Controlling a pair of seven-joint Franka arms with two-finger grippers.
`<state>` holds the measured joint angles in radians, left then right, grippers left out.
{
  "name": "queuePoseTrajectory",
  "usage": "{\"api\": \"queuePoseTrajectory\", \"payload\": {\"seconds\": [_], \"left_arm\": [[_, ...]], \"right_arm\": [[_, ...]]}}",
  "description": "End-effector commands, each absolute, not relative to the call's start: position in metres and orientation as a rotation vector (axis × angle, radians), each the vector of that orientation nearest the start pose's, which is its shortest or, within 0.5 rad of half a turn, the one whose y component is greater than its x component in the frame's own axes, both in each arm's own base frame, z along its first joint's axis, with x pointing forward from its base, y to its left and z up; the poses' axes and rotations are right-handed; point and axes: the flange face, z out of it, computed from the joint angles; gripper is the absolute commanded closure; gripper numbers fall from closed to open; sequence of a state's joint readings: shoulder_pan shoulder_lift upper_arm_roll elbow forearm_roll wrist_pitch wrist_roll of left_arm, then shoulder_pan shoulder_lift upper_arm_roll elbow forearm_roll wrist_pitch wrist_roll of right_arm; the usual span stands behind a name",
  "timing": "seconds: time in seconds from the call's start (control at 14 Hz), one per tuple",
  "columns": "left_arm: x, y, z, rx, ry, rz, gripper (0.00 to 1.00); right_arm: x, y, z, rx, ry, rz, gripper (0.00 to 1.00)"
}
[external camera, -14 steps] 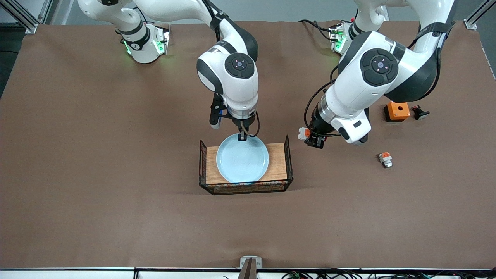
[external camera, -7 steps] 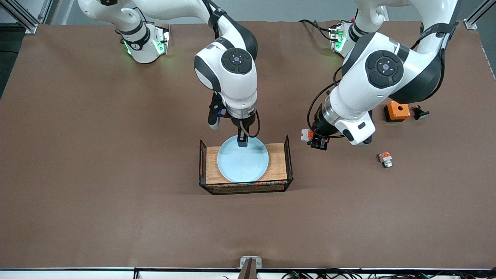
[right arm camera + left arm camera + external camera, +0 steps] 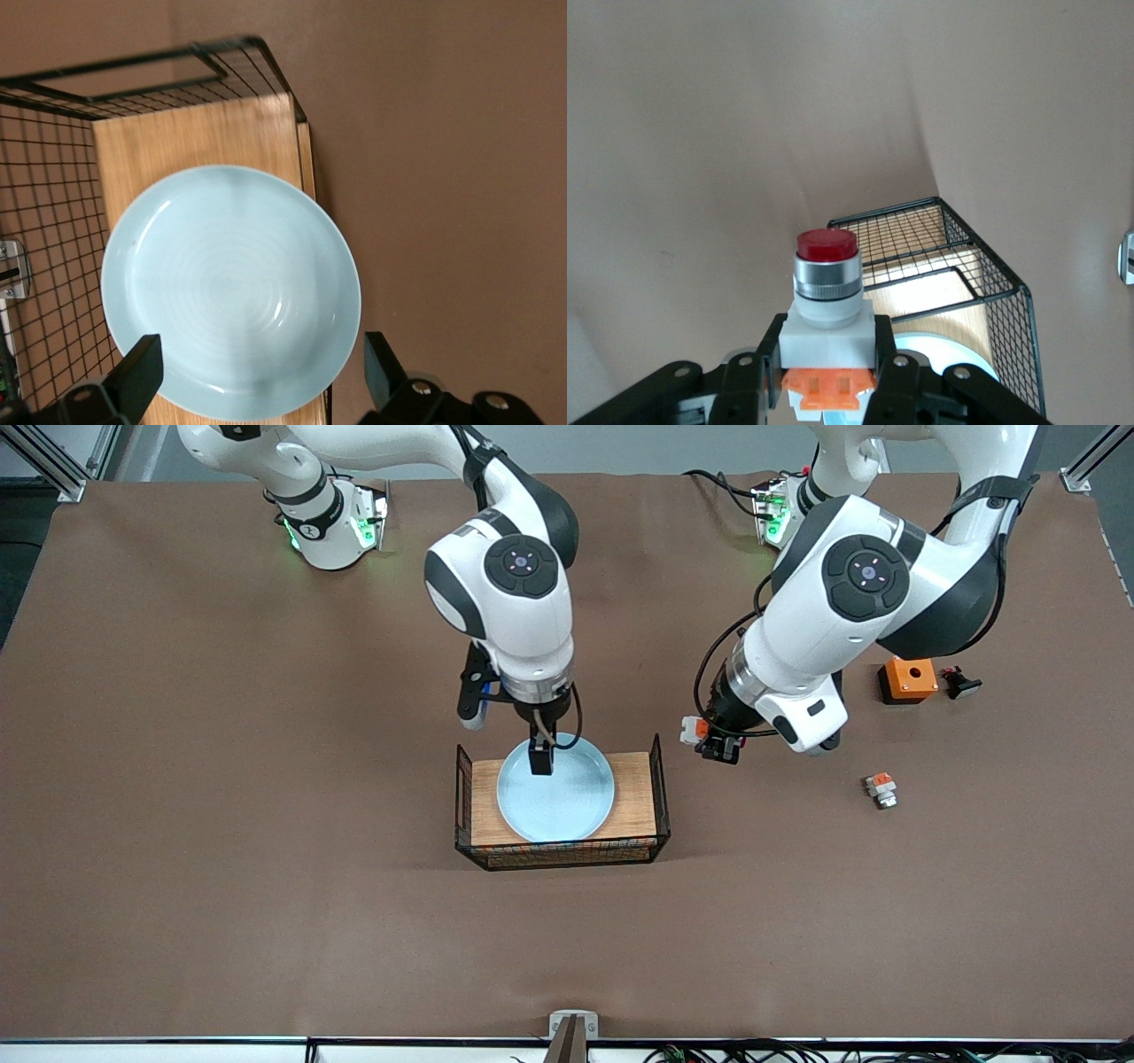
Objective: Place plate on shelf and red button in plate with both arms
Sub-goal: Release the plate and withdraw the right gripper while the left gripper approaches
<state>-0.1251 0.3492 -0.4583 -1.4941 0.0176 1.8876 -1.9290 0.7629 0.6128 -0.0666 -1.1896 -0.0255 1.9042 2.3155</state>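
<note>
Plate (image 3: 556, 790): set on the wooden tray (image 3: 634, 802) in its wire basket; your right gripper (image 3: 539, 760) hangs spread above it. Button (image 3: 827, 283): pinched in your left gripper (image 3: 718, 748), beside the basket, not yet placed.

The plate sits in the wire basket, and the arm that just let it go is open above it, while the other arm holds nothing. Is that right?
Not quite. The plate does lie on the wooden floor of the wire basket, and the right end effector is open above it. But the left end effector is not empty: the left wrist view shows it shut on the red button.
</note>
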Motion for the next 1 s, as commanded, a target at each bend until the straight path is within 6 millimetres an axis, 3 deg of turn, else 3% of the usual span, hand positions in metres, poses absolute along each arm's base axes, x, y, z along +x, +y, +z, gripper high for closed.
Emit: {"api": "queuePoseTrajectory", "payload": {"seconds": [0.0,0.36,0.5,0.93], "left_arm": [[0.573,-0.355,0.498,-2.509,-2.116,0.198,0.81],[0.573,-0.417,0.478,-2.45,-2.283,0.266,0.81],[0.574,-0.439,0.463,-2.42,-2.379,0.285,0.81],[0.578,-0.486,0.419,-2.398,-2.51,0.226,0.8]], "right_arm": [[0.579,0.456,0.464,-2.253,2.084,0.004,0.0],[0.597,0.385,0.504,-2.593,1.762,0.061,0.0],[0.602,0.338,0.531,-2.736,1.557,0.109,0.0],[0.601,0.199,0.56,-3.007,1.004,0.254,0.0]]}}
